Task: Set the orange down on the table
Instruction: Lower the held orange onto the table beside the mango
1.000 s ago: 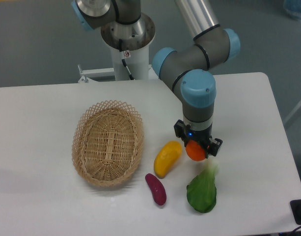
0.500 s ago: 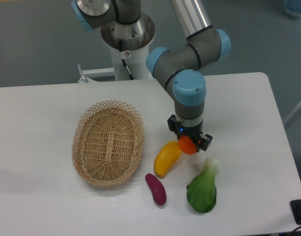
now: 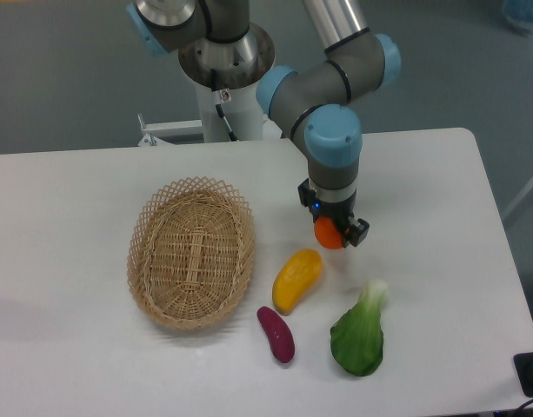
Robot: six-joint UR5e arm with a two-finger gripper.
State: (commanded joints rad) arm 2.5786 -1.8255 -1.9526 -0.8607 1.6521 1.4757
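Nearest the camera, and in front of the tool, a green leafy vegetable (image 3: 359, 334) lies on the white desk (image 3: 440, 191), its pale stem end pointing back toward the tool. To the tool's front left lies a small purple eggplant-like piece (image 3: 276, 334). Closer in on that side lies a yellow mango-like fruit (image 3: 296, 279). Its upper tip is near the tool but apart from it. Well off to the left is an oval wicker basket (image 3: 192, 253) with nothing visible inside.

The tool (image 3: 332, 234) points straight down with its two fingers closed around the orange (image 3: 328, 233). The orange shows as a bright ball between the dark fingertips. It looks to be held just above the desk, though this view does not show whether it touches the surface.

The main risk is rolling. If the fingers open while the orange is off the surface, this smooth ball will probably drop, bounce and roll. It could bump the yellow fruit or the leafy vegetable, or head for the open right side of the desk.

A descent aimed too far toward the front left could press the orange or a finger against the yellow fruit's tip and push it. Opening the fingers unevenly might also flick the orange sideways.

Beyond the tool, the arm's grey links and blue-capped joints (image 3: 334, 132) rise to the base column (image 3: 224, 65) at the desk's far edge.
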